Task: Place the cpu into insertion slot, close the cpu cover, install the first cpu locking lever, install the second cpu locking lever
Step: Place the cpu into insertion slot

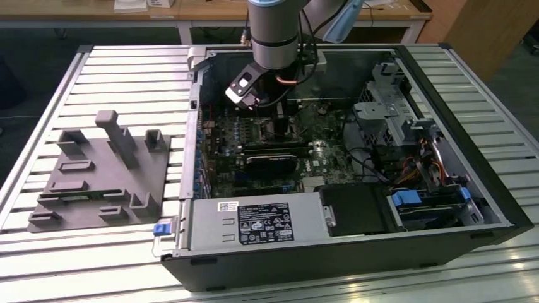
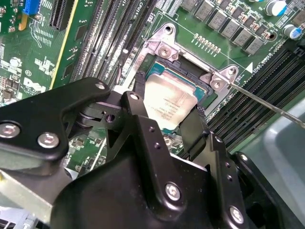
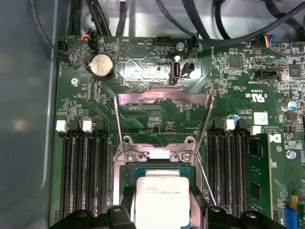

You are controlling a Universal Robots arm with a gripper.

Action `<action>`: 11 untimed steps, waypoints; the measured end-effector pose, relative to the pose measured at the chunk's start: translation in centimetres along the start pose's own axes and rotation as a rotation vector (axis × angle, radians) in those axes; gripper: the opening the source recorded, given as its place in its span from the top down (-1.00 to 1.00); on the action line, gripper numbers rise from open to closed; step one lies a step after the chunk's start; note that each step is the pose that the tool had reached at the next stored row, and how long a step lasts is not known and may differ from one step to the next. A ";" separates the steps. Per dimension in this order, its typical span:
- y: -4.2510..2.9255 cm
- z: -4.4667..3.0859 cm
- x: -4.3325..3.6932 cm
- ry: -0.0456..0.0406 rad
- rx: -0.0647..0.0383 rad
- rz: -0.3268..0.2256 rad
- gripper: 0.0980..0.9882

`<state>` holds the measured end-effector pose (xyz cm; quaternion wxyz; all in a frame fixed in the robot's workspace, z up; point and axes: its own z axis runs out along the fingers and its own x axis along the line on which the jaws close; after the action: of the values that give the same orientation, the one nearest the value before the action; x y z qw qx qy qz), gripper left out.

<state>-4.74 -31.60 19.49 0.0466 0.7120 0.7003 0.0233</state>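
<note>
My gripper [image 1: 274,112] reaches down into the open computer case over the motherboard. In both wrist views its black fingers [image 2: 138,112] flank the cpu [image 2: 169,102], a pale silvery square chip, and press on its two opposite edges. The cpu [image 3: 162,200] sits at the insertion slot [image 3: 157,171]; whether it rests fully seated I cannot tell. The cpu cover [image 3: 164,98], a silvery frame with a square opening, stands swung up and open behind the slot. A thin wire locking lever [image 2: 267,102] juts out to the side of the slot, unlatched [image 3: 204,179].
Black memory slots [image 3: 83,171] run along both sides of the socket, and a green card [image 3: 257,171] stands nearby. Cables [image 3: 143,14] hang along the case wall. Outside the case, a grey fixture block [image 1: 101,170] lies at the exterior view's left. A power supply [image 1: 252,224] fills the case's near side.
</note>
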 end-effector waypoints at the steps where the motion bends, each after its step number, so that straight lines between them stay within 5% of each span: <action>1: 0.00 0.02 0.01 0.0002 0.000 -0.001 0.01; 11: -0.13 0.22 0.15 0.0008 0.000 -0.011 0.01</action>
<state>-4.84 -31.45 19.25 0.0465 0.7080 0.7043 0.0234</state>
